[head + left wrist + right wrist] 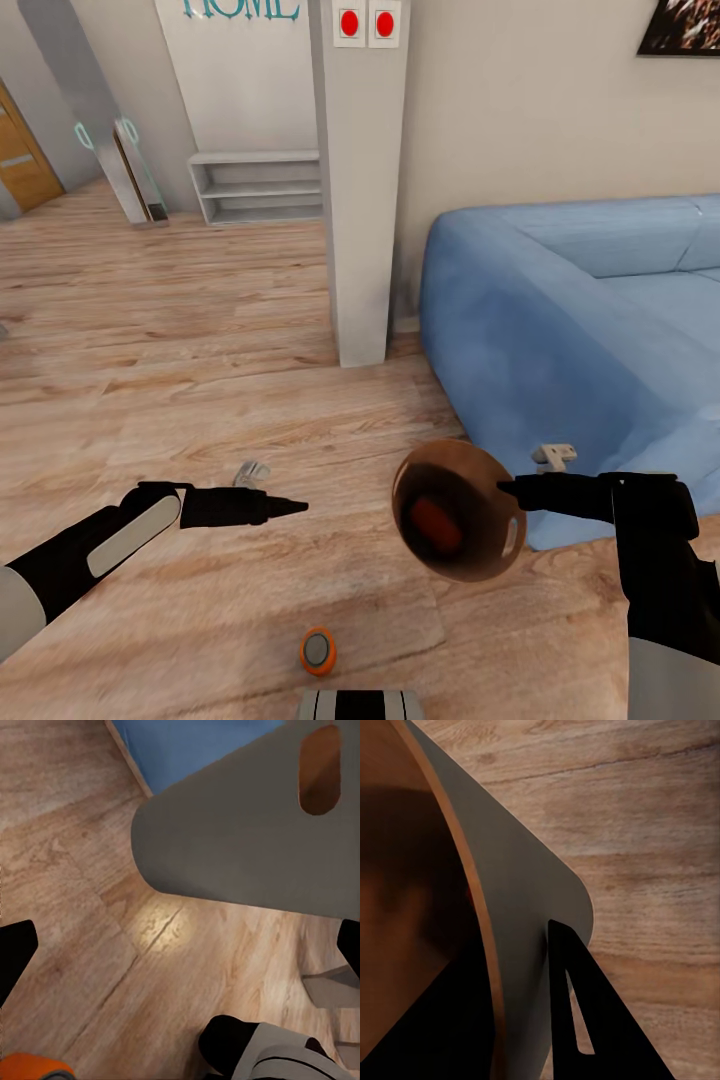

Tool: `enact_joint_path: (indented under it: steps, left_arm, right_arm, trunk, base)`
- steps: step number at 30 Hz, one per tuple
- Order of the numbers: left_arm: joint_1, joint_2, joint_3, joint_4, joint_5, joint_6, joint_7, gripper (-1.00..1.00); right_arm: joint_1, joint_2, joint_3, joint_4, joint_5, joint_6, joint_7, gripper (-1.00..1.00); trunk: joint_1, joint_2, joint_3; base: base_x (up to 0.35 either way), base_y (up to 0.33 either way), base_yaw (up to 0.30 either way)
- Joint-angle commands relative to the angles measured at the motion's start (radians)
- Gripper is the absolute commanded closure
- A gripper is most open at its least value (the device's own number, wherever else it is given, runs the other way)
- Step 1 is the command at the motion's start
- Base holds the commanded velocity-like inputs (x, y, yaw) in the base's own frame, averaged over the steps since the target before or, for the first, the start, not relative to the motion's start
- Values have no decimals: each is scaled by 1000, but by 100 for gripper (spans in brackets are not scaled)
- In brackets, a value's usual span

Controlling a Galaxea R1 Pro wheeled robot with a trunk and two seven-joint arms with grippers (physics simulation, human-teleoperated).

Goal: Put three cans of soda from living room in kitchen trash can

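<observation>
Right tool pinches tilted trash can rim — left tool outstretched, fingers spread, empty.

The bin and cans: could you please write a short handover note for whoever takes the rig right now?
Right gripper: shut on the rim of the bin, held up, tilted, beside the sofa.
Left gripper: empty, above the floor; open or shut, cannot tell.
Done: something orange-red, likely one can, lies in the bin.
Left: an orange can lies on the floor near the robot's base. Bin it, find the third, take the bin to the kitchen.
</observation>
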Motion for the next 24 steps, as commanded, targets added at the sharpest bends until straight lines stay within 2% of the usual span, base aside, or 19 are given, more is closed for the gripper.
enact_joint_path:
  steps: [1,12,17,24]
  left_arm:
    - [0,0,0,0,0,-3,2,-100]
    - [0,4,-2,-62,-7,0,7,-100]
    - [0,6,-2,-64,-7,-1,8,-100]
    - [0,10,-2,-63,-7,-2,8,-100]
  right_arm:
    - [0,0,0,0,-12,10,3,100]
    - [0,1,1,0,-12,10,2,100]
    - [0,0,0,0,-12,10,0,100]
    - [0,-1,0,0,-12,10,0,100]
  trunk:
    - [0,0,0]
    - [0,0,0]
    - [19,-35,-16]
    - [23,-38,-43]
  base:
    - [0,0,0]
    - [0,0,0]
    - [0,0,0]
    - [0,0,0]
